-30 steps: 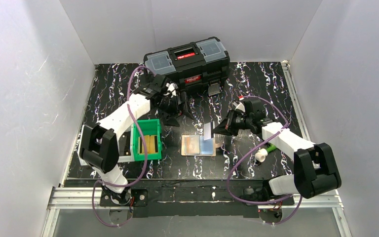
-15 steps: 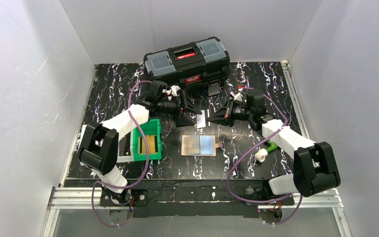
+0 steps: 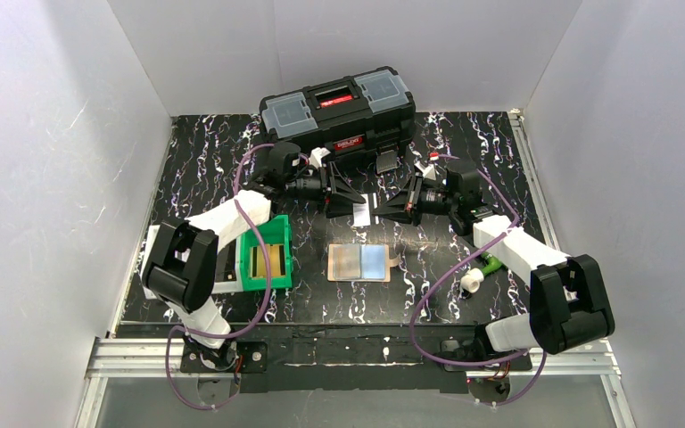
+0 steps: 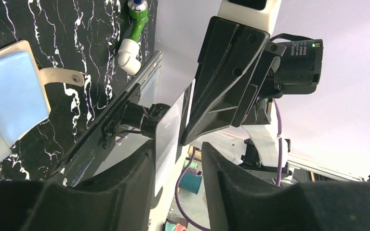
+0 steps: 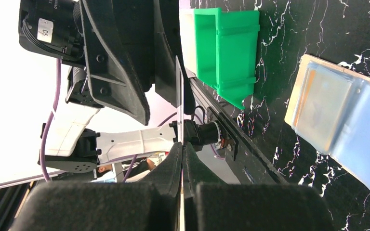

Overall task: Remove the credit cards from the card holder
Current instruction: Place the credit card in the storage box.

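The tan card holder [image 3: 336,249] lies open flat at mid-table, with a light blue credit card [image 3: 373,262] in its right half and a greyish one [image 3: 346,262] in its left. A third, pale grey credit card [image 3: 365,211] hangs in the air behind it. My right gripper [image 3: 382,212] is shut on this card, which shows edge-on [image 5: 179,86] between the pressed jaws [image 5: 182,147]. My left gripper [image 3: 355,207] faces it from the left. Its jaws [image 4: 177,147] straddle the card [image 4: 168,132], which rests against one finger with a gap to the other.
A black toolbox [image 3: 339,111] stands at the back. A green bin [image 3: 268,254] and a white tray [image 3: 225,285] sit by the left arm. A white and green pipe fitting [image 3: 477,276] lies right of the holder.
My right gripper has carried the pale card up and back from the holder. My left gripper has swung right to meet it, and its jaws have narrowed around the card.
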`<state>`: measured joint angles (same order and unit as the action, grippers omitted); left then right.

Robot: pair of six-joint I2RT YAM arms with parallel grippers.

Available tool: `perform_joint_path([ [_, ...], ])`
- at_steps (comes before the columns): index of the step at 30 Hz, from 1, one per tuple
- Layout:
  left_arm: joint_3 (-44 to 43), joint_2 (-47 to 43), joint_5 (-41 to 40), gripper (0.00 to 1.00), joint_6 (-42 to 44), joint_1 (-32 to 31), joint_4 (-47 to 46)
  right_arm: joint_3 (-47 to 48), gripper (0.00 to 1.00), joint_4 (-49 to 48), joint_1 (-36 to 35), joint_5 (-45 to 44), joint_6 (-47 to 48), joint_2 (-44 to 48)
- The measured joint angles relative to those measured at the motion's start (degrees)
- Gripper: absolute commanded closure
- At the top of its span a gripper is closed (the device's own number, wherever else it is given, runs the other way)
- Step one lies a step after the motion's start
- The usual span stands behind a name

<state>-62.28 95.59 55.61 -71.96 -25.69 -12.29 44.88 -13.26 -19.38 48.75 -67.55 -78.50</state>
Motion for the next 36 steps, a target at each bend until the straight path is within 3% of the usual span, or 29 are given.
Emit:
perform_joint_path([
  [9,0.0,0.7,0.6,0.97,0.1,-1.0,-0.3,0.0,0.99,-0.9,-0.2,0.9,-0.2,-0.2],
  [11,0.0,0.7,0.7,1.00,0.3,-1.0,-0.3,0.0,0.99,-0.7,-0.2,0.9,-0.2,-0.2],
  [12,0.0,0.7,0.8,1.00,0.4,-1.0,-0.3,0.0,0.92,-0.4,-0.2,0.9,-0.1,-0.3],
  [13,-0.1,0.7,0.8,1.00,0.7,-1.1,-0.2,0.0,0.78,-0.2,-0.2,0.9,-0.1,-0.3],
  [17,-0.8,0.7,0.5,1.00,2.5,-1.6,2.2,-0.1,0.05,1.1,-0.3,0.7,0.7,-0.3],
  [18,-1.0,0.7,0.5,1.00,3.1,-1.8,3.1,0.0,0.02,1.7,-0.4,0.5,1.3,-0.3],
  [27,-3.7,0.6,-3.1,1.00,11.6,-2.5,16.6,3.3,0.02,16.5,-0.7,-5.8,9.8,2.8],
  [36,-8.5,-2.9,-13.2,1.00,25.2,-1.2,35.8,5.3,0.02,26.8,-0.7,-11.4,16.2,5.0],
])
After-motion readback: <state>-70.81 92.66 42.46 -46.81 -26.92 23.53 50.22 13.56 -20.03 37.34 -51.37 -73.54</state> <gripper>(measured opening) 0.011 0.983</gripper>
